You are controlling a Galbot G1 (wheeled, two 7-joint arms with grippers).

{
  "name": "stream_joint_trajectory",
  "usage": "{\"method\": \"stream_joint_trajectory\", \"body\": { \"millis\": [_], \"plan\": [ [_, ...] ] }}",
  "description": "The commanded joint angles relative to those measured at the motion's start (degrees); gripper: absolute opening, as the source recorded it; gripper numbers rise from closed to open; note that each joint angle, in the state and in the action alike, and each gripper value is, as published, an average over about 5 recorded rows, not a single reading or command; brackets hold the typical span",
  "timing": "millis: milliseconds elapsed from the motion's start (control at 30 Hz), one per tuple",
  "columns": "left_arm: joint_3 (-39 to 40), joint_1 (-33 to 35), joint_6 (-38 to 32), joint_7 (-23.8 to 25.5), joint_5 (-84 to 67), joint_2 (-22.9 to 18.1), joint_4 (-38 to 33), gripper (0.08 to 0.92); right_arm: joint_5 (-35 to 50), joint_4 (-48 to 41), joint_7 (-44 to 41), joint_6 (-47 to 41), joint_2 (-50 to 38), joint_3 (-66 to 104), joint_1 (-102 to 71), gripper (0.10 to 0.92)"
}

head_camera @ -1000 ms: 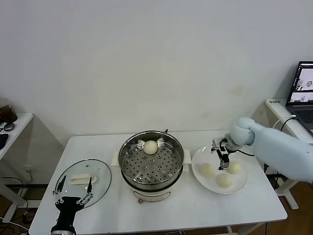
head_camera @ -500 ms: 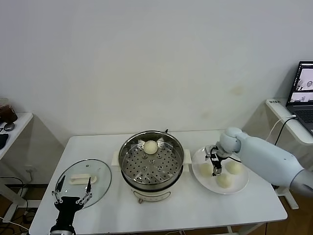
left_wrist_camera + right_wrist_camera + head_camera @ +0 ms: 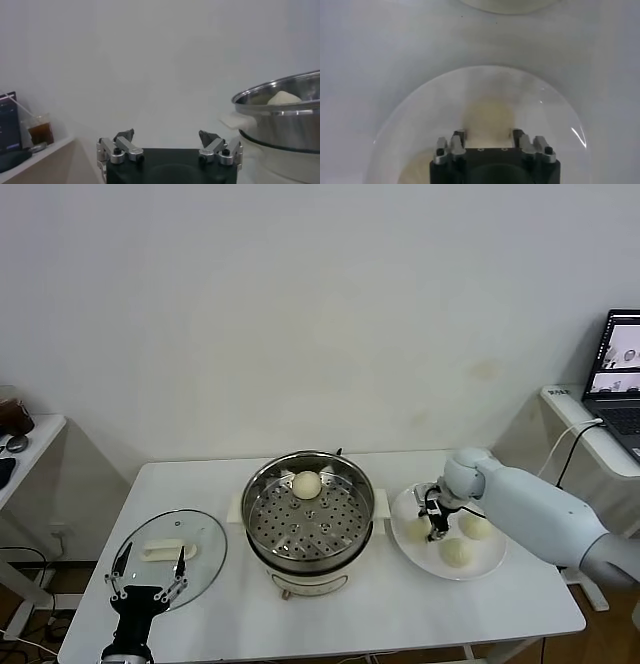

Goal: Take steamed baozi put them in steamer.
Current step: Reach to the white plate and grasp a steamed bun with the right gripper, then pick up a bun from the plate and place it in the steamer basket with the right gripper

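The right gripper is clamped around a bun at the plate's 9 o'clock edge. Two more buns sit beside it. One bun is parked at the steamer's 12 o'clock. The left gripper is spread wide over the lid.

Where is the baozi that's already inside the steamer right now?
In the head view the baozi sits on the perforated floor at the far side of the steamer, at the table's middle, between the glass lid and the plate.
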Motion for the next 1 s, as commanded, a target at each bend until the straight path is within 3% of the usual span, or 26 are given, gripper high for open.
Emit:
{"method": "stream_joint_trajectory", "body": {
  "millis": [33, 233, 467, 633, 800, 1000],
  "plan": [
    [0.2, 0.0, 0.0, 0.0, 0.1, 0.0, 0.0, 0.823, 1.7, 3.1, -1.3, -0.2, -1.9, -0.9, 3.6, 0.487],
    [0.4, -0.4, 0.0, 0.1, -0.1, 0.5, -0.3, 0.823, 8.4, 8.1, -2.6, -1.3, -7.2, -3.7, 13.6, 0.45],
    [1.5, -1.8, 0.1, 0.2, -0.7, 1.3, 0.0, 0.823, 22.5, 14.0, -2.4, -5.7, -9.2, -15.4, 35.2, 0.456],
    [2.3, -3.0, 0.2, 0.3, -1.2, 1.7, 0.4, 0.823, 35.0, 19.5, 1.1, -12.5, -3.4, -25.5, 48.5, 0.464],
    [2.0, -3.4, 0.2, 0.2, -1.4, 1.8, 0.6, 0.823, 45.5, 24.9, 7.6, -22.0, 4.4, -29.6, 49.5, 0.474],
    [1.1, -3.1, 0.1, 0.1, -1.5, 1.9, 0.5, 0.823, 47.8, 19.0, 11.9, -27.1, 17.6, -27.6, 41.9, 0.475]
  ]
}}
